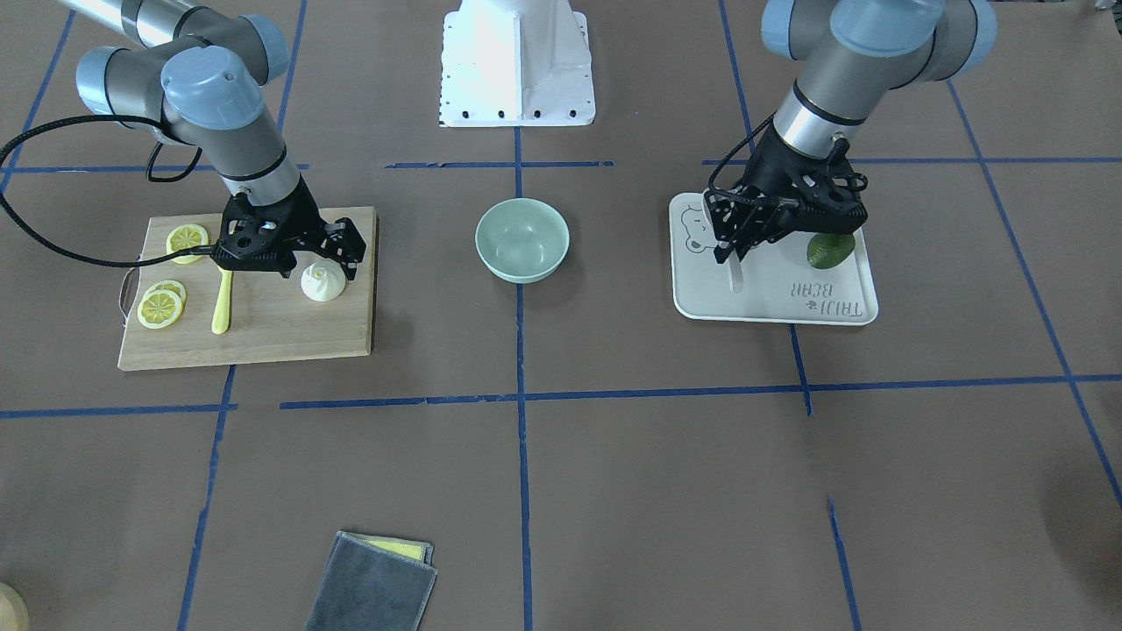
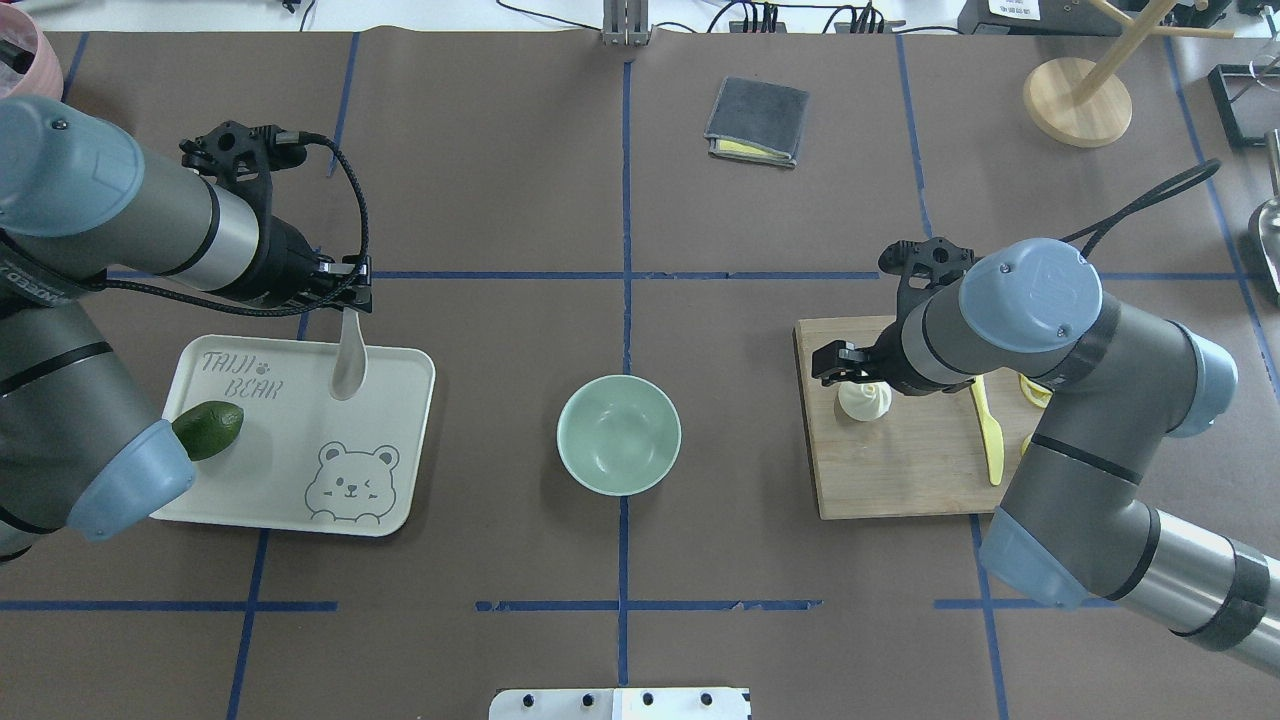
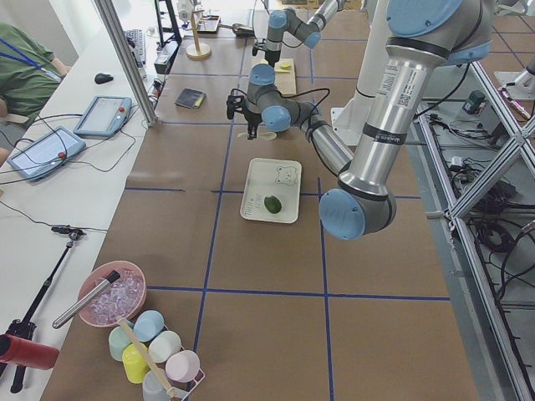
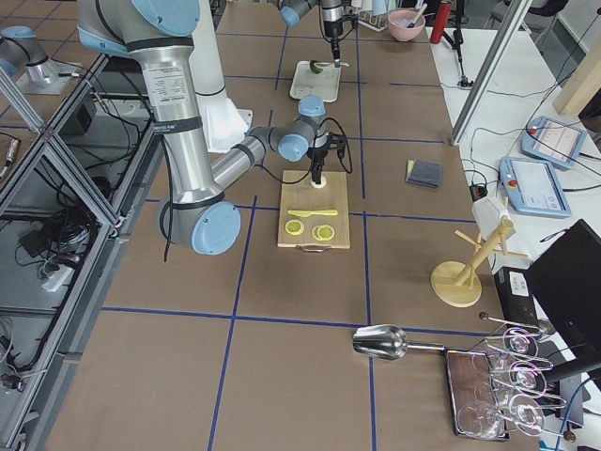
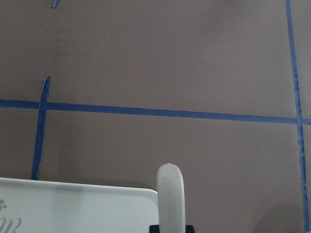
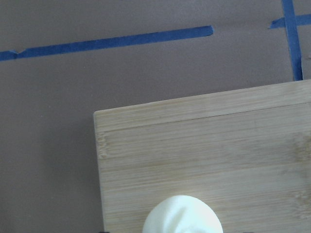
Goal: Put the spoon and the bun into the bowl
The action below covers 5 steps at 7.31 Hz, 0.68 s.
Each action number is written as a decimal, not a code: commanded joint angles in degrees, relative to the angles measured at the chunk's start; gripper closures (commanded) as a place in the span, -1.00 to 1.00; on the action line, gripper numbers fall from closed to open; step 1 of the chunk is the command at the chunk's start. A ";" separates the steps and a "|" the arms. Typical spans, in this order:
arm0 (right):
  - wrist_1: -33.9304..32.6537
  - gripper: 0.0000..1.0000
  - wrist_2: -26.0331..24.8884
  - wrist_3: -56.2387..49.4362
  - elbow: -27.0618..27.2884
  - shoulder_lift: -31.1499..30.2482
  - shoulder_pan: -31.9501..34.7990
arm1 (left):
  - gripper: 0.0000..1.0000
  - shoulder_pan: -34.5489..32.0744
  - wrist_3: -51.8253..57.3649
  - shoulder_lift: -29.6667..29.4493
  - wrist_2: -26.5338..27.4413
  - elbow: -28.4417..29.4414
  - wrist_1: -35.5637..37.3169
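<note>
Front view: left pincer (image 1: 732, 256) clamps spoon (image 1: 735, 279) by handle above tray (image 1: 771, 308), prob. light, stiff, slick; right pincer (image 1: 318, 267) spread astride bun (image 1: 322, 283) on board (image 1: 263, 337), prob. soft, so squeeze sides gently; overhead: bowl (image 2: 600, 420) empty at centre of desk (image 2: 620, 560).

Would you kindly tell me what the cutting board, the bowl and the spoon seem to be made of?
Cutting board: likely bamboo or wood, matte; jointed strips and grain show.
Bowl: smooth pale green with a soft sheen, plastic or glazed ceramic, cannot tell which.
Spoon: off-white, matte, faintly speckled, probably plastic.
</note>
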 commanded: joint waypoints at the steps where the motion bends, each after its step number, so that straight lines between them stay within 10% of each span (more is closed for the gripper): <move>1: -0.01 -0.82 -0.10 -0.09 -1.59 0.20 -0.05 | 1.00 0.18 -0.72 -1.08 -0.04 0.39 -0.03; 5: -0.01 -0.55 -0.10 -0.09 -2.13 0.20 -0.67 | 1.00 0.18 -0.72 -2.05 -0.04 1.88 -0.03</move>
